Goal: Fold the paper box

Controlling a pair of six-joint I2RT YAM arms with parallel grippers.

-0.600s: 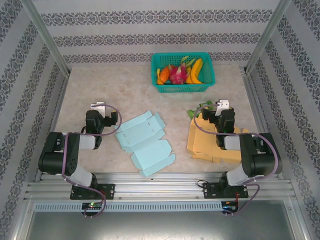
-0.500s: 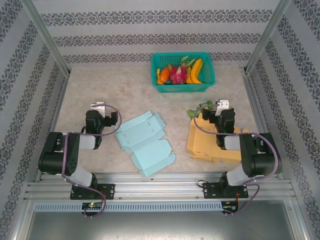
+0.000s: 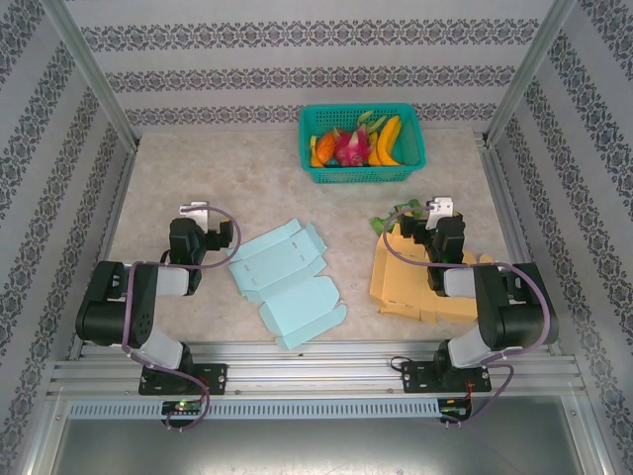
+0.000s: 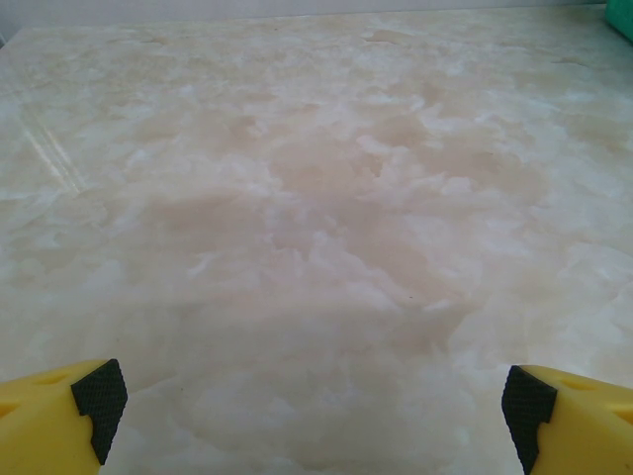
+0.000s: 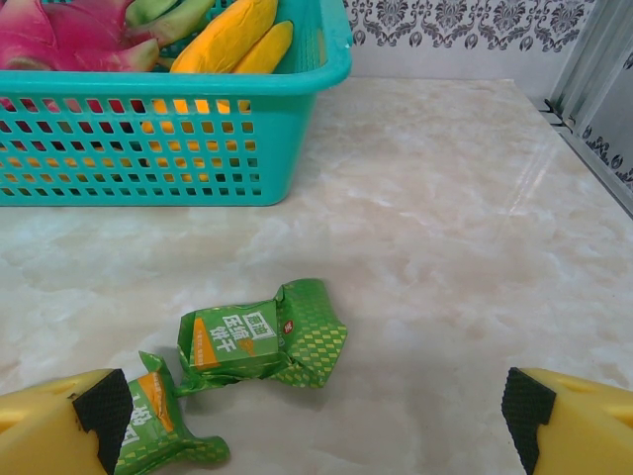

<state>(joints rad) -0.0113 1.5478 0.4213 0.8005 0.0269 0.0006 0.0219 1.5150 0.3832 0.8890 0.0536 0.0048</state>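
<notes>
The paper box (image 3: 287,282) lies unfolded and flat on the bench (image 3: 198,168). It is a pale blue sheet with its flaps spread, near the front edge and a little left of the middle, between the two arms. Nothing is touching it.

The left tool (image 3: 195,212) sits low over the bench just to the left of the box's far corner, apart from it. In the left wrist view its yellow fingers with black pads (image 4: 97,394) stand wide apart at the bottom corners. Between them is only bare marbled bench, so it holds nothing.

The right tool (image 3: 438,210) is at the far edge of a tan cardboard sheet (image 3: 415,287), which lies flat on the near right of the bench. Its fingers are also spread fully and it grips nothing. Two green packets lie on the bench just ahead of this tool and towards its left finger. The nearer packet is right beside that finger's pad, though contact cannot be judged.

Farther back, past the packets, a teal basket (image 3: 361,143) stands against the far side of the bench. It holds fruit (image 5: 237,35), including yellow bananas and a pink dragon fruit.
</notes>
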